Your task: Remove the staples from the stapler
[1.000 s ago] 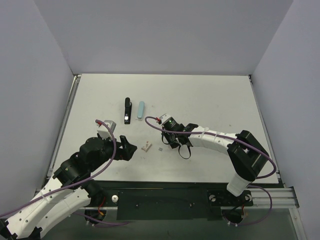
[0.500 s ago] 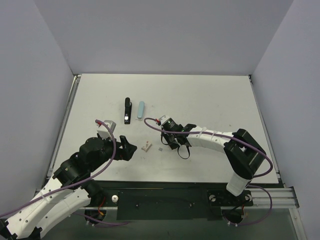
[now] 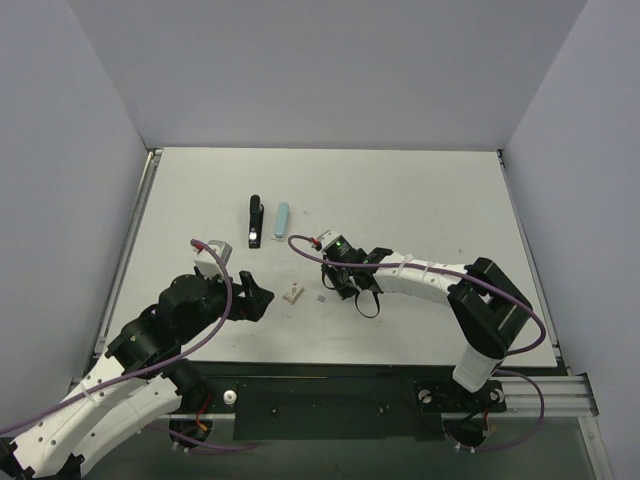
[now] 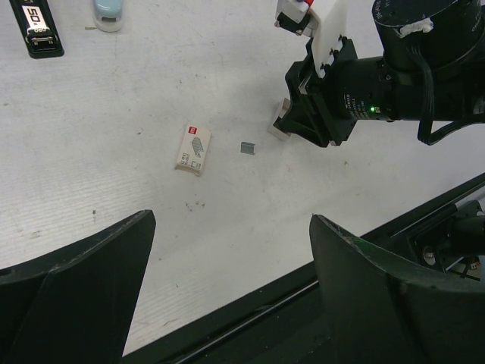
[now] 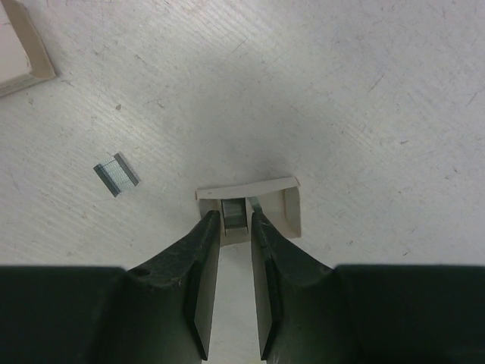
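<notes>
The black stapler [image 3: 254, 220] [image 4: 38, 27] lies at the back of the table with its silvery strip showing, far from both grippers. My right gripper [image 3: 335, 287] [image 5: 236, 224] points down into a small cream tray [image 5: 292, 206]. Its jaws stand narrowly open on either side of a short grey strip of staples [image 5: 236, 211] that lies in the tray, with a thin gap beside it. Another loose strip of staples [image 5: 116, 174] [image 4: 248, 148] lies on the table to the left. My left gripper [image 3: 258, 298] [image 4: 233, 220] hovers wide open and empty near the front edge.
A light-blue bar [image 3: 283, 217] [image 4: 108, 10] lies just right of the stapler. A small white staple box [image 3: 293, 294] [image 4: 192, 149] sits between the two grippers. The black front rail [image 4: 318, 296] runs along the table edge.
The right gripper's jaws have parted slightly around the staple strip in the tray. The right arm shifted a little to the left. The left arm has not moved.
</notes>
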Available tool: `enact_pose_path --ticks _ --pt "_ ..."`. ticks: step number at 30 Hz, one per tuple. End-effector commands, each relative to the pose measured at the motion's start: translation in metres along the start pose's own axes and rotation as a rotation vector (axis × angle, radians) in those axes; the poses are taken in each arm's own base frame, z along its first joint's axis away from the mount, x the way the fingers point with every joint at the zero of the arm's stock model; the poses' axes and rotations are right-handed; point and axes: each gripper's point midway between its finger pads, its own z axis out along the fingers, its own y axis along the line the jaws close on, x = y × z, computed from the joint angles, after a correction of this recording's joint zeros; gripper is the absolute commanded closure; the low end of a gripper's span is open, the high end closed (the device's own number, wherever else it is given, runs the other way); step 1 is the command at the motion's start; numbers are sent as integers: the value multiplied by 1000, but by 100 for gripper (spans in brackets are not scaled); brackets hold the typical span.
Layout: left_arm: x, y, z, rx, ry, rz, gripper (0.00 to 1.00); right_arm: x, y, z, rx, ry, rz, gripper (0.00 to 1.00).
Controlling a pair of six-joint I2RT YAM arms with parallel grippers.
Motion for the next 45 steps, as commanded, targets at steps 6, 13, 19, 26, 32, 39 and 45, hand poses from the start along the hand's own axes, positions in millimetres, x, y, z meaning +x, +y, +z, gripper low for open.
enact_pose_path --ticks 6,13,19,26,32,39,45 --pt "-16 -12 -5 36 -36 2 6 -7 0 -10 -1 -27 9 79" --pt "-17 -11 -5 33 -35 3 6 -23 7 -32 -30 -96 33 75" --pt "-20 -11 -8 27 -39 6 6 -31 32 -47 -93 -129 -23 70" --pt "-26 -10 -16 18 -52 12 6 -25 61 -47 -200 -93 -148 60" --pt "-26 -9 -16 13 -53 16 6 -31 72 -40 -236 -88 -220 57" --pt "-23 -7 -15 11 -49 20 6 -34 80 -28 -278 -92 -304 57" --pt "-22 -6 -17 11 -52 19 6 -36 81 -17 -287 -82 -312 57"
